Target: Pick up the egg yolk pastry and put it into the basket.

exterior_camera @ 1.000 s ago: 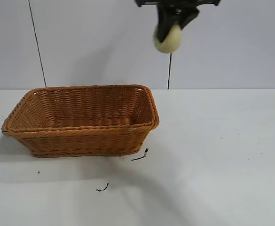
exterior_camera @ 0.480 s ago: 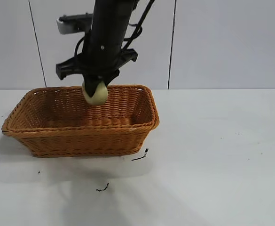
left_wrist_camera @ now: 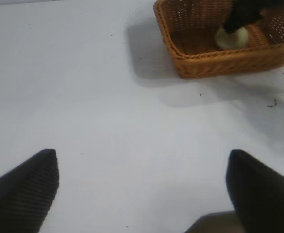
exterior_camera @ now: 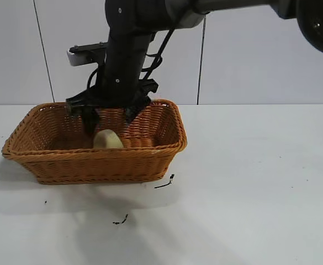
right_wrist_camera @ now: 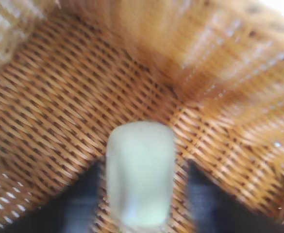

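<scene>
The egg yolk pastry (exterior_camera: pixel 108 139) is a pale yellow lump lying inside the orange-brown wicker basket (exterior_camera: pixel 95 152), near its middle. My right gripper (exterior_camera: pixel 110 124) reaches down into the basket just above the pastry, its black fingers (exterior_camera: pixel 89 118) spread on either side and open. In the right wrist view the pastry (right_wrist_camera: pixel 141 172) sits on the woven basket floor (right_wrist_camera: pixel 59 97) between the parted fingers (right_wrist_camera: pixel 209 204). My left gripper (left_wrist_camera: pixel 142 194) is open and empty over bare table, far from the basket (left_wrist_camera: pixel 219 53), in which the pastry (left_wrist_camera: pixel 231 38) shows.
The basket stands on a white table (exterior_camera: pixel 249 193), at the left half. Two small black scraps (exterior_camera: pixel 164 182) (exterior_camera: pixel 121 220) lie on the table in front of the basket. A pale wall stands behind.
The right gripper carried the pastry from high at the right down to the left into the basket, then opened. The pastry now lies on the basket floor.
</scene>
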`<state>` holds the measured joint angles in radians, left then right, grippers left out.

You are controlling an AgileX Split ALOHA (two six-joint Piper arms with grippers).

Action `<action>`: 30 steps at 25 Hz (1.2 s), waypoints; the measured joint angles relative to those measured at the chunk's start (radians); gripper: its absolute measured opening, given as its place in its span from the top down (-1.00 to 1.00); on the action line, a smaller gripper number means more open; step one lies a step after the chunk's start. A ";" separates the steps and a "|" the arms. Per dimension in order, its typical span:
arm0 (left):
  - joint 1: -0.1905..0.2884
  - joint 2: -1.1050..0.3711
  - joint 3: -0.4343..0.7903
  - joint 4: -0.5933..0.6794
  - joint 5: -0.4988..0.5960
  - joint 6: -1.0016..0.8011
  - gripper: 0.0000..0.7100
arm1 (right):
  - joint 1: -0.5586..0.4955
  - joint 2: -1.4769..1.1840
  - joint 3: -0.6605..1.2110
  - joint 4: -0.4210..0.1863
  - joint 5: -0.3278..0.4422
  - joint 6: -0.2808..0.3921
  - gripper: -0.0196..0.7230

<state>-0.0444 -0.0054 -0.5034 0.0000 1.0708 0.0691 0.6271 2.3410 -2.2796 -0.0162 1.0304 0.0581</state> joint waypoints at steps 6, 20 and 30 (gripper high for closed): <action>0.000 0.000 0.000 0.000 0.000 0.000 -0.96 | -0.142 -0.045 -0.013 -0.001 0.032 0.017 -0.92; 0.000 0.000 0.000 0.000 0.000 0.000 -0.96 | -0.560 -0.042 -0.013 -0.007 0.180 0.018 -0.92; 0.000 0.000 0.000 0.000 0.000 0.000 -0.96 | -0.593 -0.114 0.064 0.010 0.181 -0.009 -0.92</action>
<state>-0.0444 -0.0054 -0.5034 0.0000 1.0708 0.0691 0.0342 2.2270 -2.2157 -0.0059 1.2117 0.0492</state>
